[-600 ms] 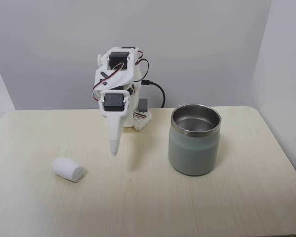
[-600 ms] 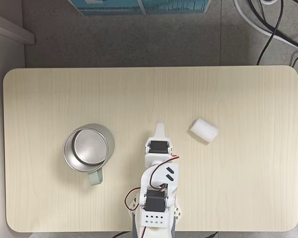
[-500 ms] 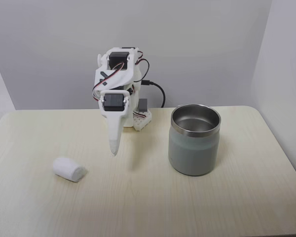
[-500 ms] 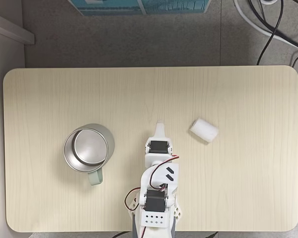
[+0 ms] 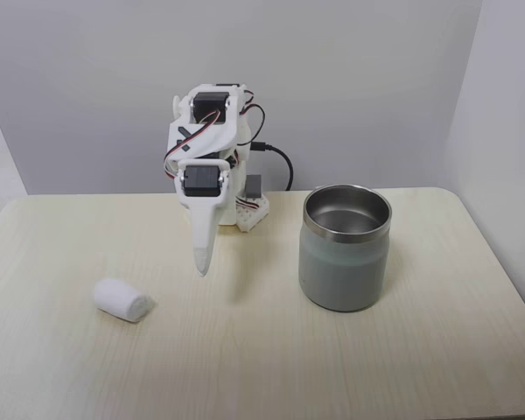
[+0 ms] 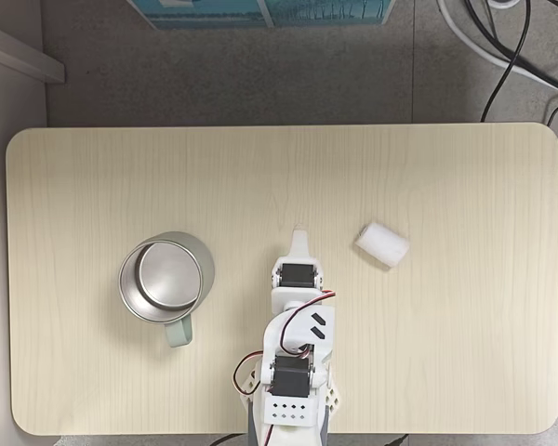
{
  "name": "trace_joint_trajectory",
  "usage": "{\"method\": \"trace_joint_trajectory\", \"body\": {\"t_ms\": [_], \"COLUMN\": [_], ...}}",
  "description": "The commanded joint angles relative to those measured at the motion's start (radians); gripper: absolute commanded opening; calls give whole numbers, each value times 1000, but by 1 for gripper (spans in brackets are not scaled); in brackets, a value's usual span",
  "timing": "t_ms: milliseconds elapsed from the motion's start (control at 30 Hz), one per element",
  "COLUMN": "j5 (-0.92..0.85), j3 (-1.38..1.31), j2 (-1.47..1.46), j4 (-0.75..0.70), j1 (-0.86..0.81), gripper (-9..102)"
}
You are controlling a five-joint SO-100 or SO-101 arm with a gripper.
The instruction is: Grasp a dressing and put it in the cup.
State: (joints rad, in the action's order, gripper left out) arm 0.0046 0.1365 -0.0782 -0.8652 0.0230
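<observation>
In the fixed view that faces the arm, the gauze roll (image 5: 122,300) is seen nearest the camera, lying on its side on the pale wood-grain table (image 5: 262,367), toward the left of that view. It is touched by nothing and is kept well apart from the cup. A little farther back and to the right, the steel tumbler (image 5: 346,248) is found standing upright on the table, its pale grey-green body topped by a shiny metal rim, with bare steel visible inside. Between the two, and slightly behind, the white gripper (image 5: 202,269) is seen pointing straight down, its tip held above the table surface. Its fingers are pressed together into one tapered point, and nothing is held between them. Behind it, the folded white arm (image 5: 208,131) with red and black wires is mounted on its base at the far edge of the table, and a plain grey wall is seen beyond.

In the fixed view from above, the gripper (image 6: 299,238) is shown reaching toward the table's middle, clenched and empty. The roll (image 6: 382,244) is seen just to its right, near but not touching, lying at a slant. The tumbler (image 6: 166,282) is placed to the gripper's left, with a grey-green handle (image 6: 178,333) pointing toward the arm's side of the table (image 6: 279,167).
</observation>
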Motion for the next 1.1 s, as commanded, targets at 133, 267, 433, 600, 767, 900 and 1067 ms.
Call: {"method": "trace_joint_trajectory", "body": {"t_ms": [133, 267, 433, 600, 767, 900, 1067], "j5": [-6, -6, 3, -15, -54, -84, -78], "j3": [3, 23, 135, 327, 555, 696, 793], "j2": [-8, -8, -9, -9, 72, 178, 316], "j4": [14, 12, -15, -121, -202, -250, -310], "j1": [2, -3, -28, -12, 2, -28, -107], "gripper": [0, 0, 0, 0, 0, 0, 3]}}
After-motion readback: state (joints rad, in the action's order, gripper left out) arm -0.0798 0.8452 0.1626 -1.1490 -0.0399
